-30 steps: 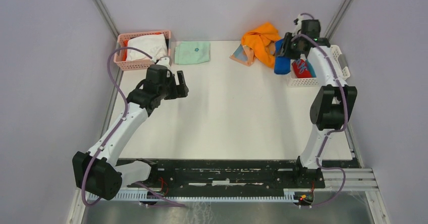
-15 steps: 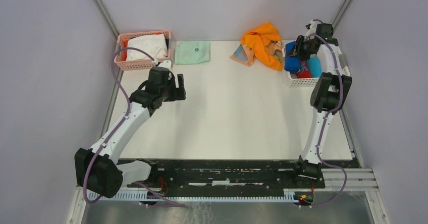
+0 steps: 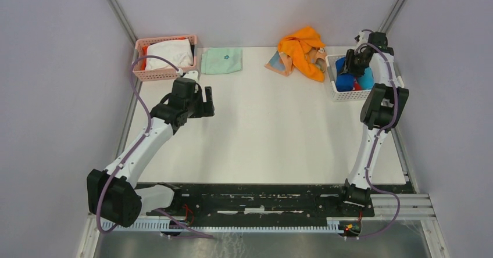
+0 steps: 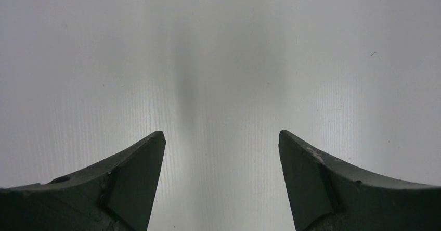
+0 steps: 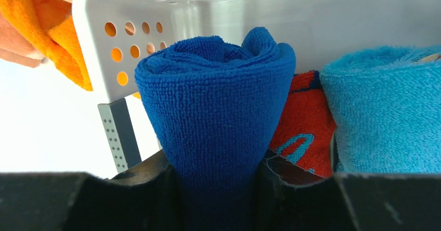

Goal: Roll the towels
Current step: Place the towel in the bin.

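- Spreading wide between the arms, the surface (image 3: pixel 261 130) has bare room in its middle, which looks enough to lay a towel flat and roll it.
- At the far right edge, the white basket (image 3: pixel 343 95) is the cramped spot. Its perforated wall stands just left of the blue towel (image 5: pixel 218 101), and a red roll (image 5: pixel 301 122) and a turquoise roll (image 5: pixel 385 106) crowd the right.
- Left of the basket, the orange towel (image 3: pixel 299 49) lies heaped and unrolled at the far edge, with the peach towel (image 3: pixel 275 65) under it.
- The blue towel is rolled and upright, clenched in the right tool (image 5: pixel 216 179) at the basket, so the step looks like stowing.
- The next move probably calls for letting go and lifting straight up, clear of the rim.
- The left tool (image 4: pixel 221 148) hangs released and empty over bare surface at the left.
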Tool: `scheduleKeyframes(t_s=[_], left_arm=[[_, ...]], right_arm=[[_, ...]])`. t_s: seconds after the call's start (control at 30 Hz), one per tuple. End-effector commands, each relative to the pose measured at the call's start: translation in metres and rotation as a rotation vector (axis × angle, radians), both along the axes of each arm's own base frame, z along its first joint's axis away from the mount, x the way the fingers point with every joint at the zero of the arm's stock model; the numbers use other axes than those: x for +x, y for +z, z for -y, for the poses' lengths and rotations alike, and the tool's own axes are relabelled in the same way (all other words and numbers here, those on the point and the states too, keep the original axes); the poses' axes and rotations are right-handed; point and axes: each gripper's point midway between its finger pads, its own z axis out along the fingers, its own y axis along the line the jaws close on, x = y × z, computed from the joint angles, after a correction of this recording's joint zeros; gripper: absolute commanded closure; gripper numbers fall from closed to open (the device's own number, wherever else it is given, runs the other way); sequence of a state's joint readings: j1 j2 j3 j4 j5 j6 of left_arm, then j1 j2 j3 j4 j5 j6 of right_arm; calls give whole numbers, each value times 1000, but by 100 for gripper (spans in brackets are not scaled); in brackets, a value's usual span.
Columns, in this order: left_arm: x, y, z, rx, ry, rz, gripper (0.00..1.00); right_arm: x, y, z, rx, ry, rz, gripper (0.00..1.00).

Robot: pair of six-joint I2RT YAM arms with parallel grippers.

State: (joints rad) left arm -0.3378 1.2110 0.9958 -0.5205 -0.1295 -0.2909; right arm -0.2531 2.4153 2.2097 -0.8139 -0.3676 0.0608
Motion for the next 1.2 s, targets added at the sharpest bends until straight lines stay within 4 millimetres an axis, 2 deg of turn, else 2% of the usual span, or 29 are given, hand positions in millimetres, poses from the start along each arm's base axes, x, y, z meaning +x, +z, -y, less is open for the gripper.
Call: scheduleKeyframes(t_s=[0.0,0.17,0.6,0.7,0.8,0.93,1.03,1.17], left_arm=[[8,6,1,20,-30,45,13],[9,5,2,16,-35,43,13],[8,6,3,12,-37,49,13],[7,7,3,12,-38,52,13],[7,8,2,12,-36,57,13],[6,9,3,7,-40,61,13],[6,11,3,3,-42,68,13],[5,12,3,1,-43,71,13]], right_arm=[[-10,8,10,-69,21,-13,60],[-14,1,7,-117,55,-41,59],[-46,-74,9,-265,16,-279,55],[-52,-80,15,-329,3,-314,52],[-51,-69,18,-352,-10,-287,46],[-41,-34,9,-315,-1,-186,37],[-37,-7,4,-295,8,-127,33],[-35,18,-1,-278,11,-71,30]])
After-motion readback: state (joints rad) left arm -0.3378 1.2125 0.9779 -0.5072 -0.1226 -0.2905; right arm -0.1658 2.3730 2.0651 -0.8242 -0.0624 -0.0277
